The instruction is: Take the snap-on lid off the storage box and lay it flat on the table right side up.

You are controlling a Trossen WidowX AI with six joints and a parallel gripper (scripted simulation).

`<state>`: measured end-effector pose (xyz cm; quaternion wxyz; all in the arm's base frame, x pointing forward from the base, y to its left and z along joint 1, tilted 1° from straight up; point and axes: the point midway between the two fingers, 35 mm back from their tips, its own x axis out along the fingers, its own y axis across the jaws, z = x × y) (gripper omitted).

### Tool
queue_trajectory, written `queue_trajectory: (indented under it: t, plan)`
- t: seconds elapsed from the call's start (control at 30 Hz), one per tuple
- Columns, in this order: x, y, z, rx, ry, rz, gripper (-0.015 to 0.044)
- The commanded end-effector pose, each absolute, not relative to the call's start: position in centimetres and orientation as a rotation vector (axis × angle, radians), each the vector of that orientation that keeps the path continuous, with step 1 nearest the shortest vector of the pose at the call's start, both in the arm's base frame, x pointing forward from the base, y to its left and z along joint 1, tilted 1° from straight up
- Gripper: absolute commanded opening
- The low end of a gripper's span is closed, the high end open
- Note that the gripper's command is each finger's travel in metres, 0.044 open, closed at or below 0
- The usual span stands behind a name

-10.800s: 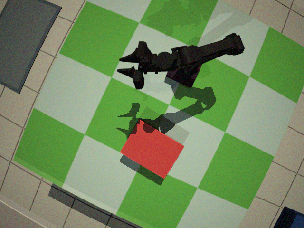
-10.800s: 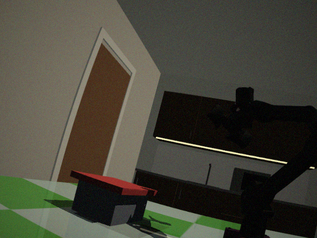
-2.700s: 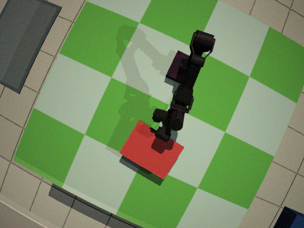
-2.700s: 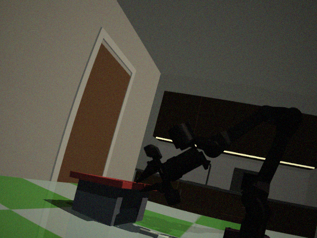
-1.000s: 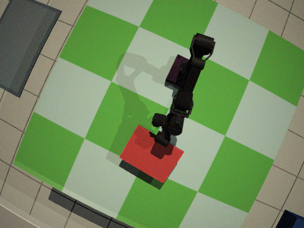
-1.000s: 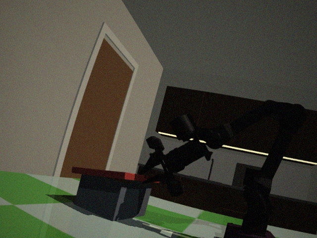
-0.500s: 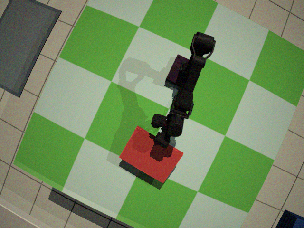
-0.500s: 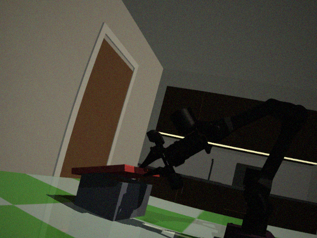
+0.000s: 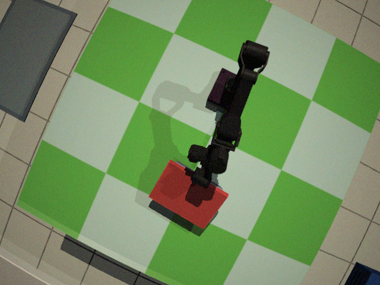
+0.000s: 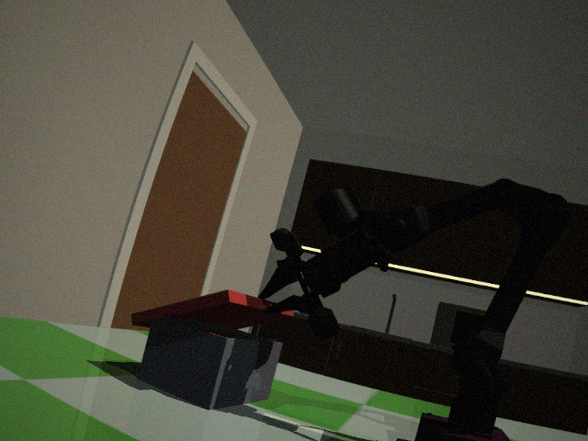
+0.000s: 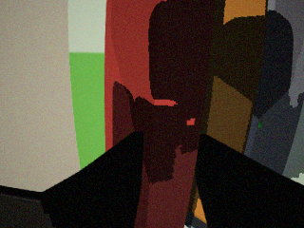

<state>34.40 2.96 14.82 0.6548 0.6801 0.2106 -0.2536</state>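
Your claw (image 9: pixel 200 180) (image 10: pixel 262 305) (image 11: pixel 169 143) had the lid (image 9: pixel 184 196) (image 10: pixel 189 308) (image 11: pixel 128 43) pinched by its near edge | lid sat tilted over the box (image 9: pixel 174 216) (image 10: pixel 185 360) (image 11: pixel 273 138), far side low | best bet was easing up slow and level, box left put, imo

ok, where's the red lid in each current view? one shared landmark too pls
Top: lower centre, over the storage box.
Exterior: left of centre, low, tilted on the box.
Wrist: centre-left strip, running top to bottom, between the fingertips below.
Shared landmark: the gripper, shut on the lid's edge.
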Motion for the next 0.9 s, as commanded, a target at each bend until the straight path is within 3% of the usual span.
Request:
queue_trajectory:
  t: [0.0, 0.87]
  plan:
    - [34.8, 3.0, 15.7, 1.544, 0.474, -0.565, 0.0]
    - [37.3, 2.8, 19.2, 1.544, 0.472, -0.564, 0.0]
